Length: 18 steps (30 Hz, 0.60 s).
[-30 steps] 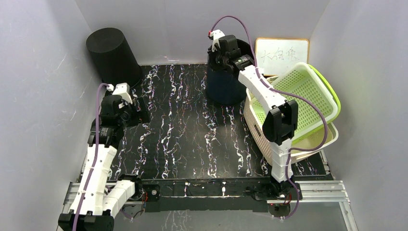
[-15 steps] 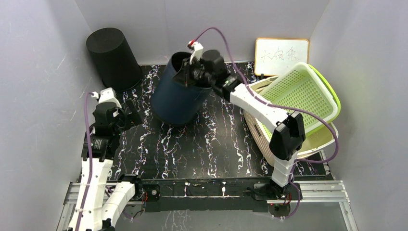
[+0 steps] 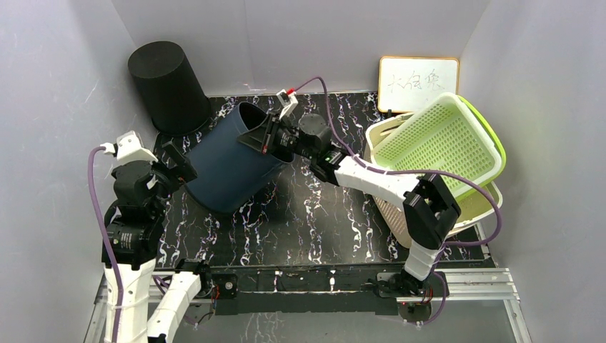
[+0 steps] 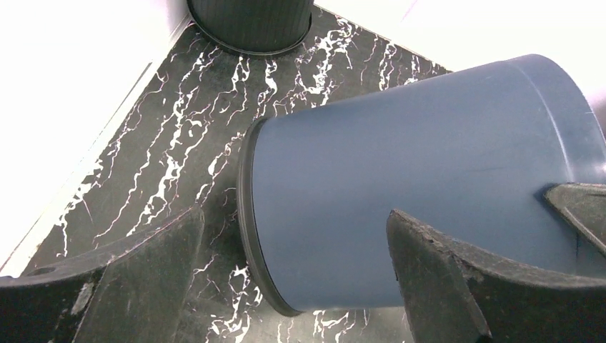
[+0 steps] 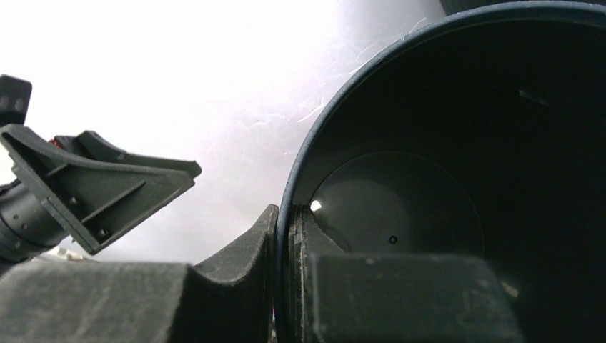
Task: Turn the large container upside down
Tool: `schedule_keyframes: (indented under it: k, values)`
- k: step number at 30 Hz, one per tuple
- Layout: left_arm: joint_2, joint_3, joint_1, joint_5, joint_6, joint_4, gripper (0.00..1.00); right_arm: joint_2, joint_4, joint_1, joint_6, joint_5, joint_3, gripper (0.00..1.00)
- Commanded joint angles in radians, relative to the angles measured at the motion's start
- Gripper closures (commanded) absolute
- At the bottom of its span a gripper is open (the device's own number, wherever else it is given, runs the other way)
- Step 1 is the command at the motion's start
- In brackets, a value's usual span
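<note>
The large dark blue container (image 3: 229, 164) is tipped on its side above the black marbled table, its open mouth to the upper right and its base to the lower left. My right gripper (image 3: 266, 136) is shut on its rim (image 5: 286, 214), one finger inside and one outside. In the left wrist view the container's base and wall (image 4: 400, 193) lie between my open left gripper's (image 4: 293, 250) fingers. My left gripper (image 3: 175, 161) sits just left of the base, open, not touching it.
A black upside-down bin (image 3: 168, 82) stands at the back left corner. A green basket (image 3: 446, 143) rests tilted in a cream basket (image 3: 486, 207) at the right. A whiteboard (image 3: 418, 82) leans on the back wall.
My right gripper has carried the container from the back middle to the left and tipped it from upright onto its side. My left arm has risen and shifted a little to the left.
</note>
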<state>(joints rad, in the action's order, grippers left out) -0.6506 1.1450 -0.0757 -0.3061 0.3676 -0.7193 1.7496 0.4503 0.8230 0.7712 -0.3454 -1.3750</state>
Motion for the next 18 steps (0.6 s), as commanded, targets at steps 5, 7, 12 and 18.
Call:
schedule_keyframes:
  k: [5, 7, 12, 18]
  values:
    - [0.031, 0.004, 0.001, -0.033, -0.026, -0.035, 0.02, 0.097, 0.340, -0.032, 0.131, 0.128, 0.142, 1.00]
    - [0.036, -0.007, 0.001, -0.034, -0.029, -0.037, 0.02, 0.133, 0.366, -0.046, 0.144, 0.124, 0.175, 1.00]
    - [0.044, -0.044, 0.001, -0.038, -0.034, -0.026, 0.02, 0.182, 0.414, -0.060, 0.161, 0.136, 0.247, 1.00]
    - [0.039, -0.078, 0.001, -0.044, -0.034, -0.005, 0.02, 0.225, 0.421, -0.066, 0.171, 0.125, 0.245, 1.00]
